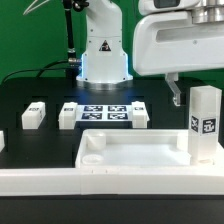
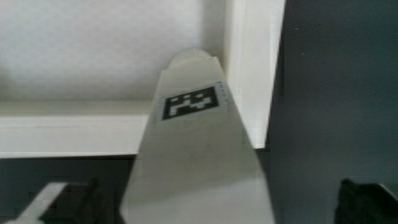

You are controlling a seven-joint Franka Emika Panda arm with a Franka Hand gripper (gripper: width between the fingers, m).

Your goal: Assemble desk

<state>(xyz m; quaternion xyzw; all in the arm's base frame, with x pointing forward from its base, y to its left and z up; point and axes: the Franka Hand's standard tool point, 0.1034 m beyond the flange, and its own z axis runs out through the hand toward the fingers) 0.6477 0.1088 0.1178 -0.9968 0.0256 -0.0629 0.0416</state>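
Leg (image 1: 205, 125) upright at panel (image 1: 130, 150) corner, exterior view's right.

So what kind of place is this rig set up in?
Likely a robotics lab bench: a flat white marker board with printed tags on a black table, a green backdrop behind, and a tagged white square-section leg.

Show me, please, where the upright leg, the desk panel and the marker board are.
upright leg (image 1: 206, 128): exterior view, on its tagged front face.
desk panel (image 1: 140, 152): exterior view, on its bare inner floor.
marker board (image 1: 105, 111): exterior view, on a tag near its middle.
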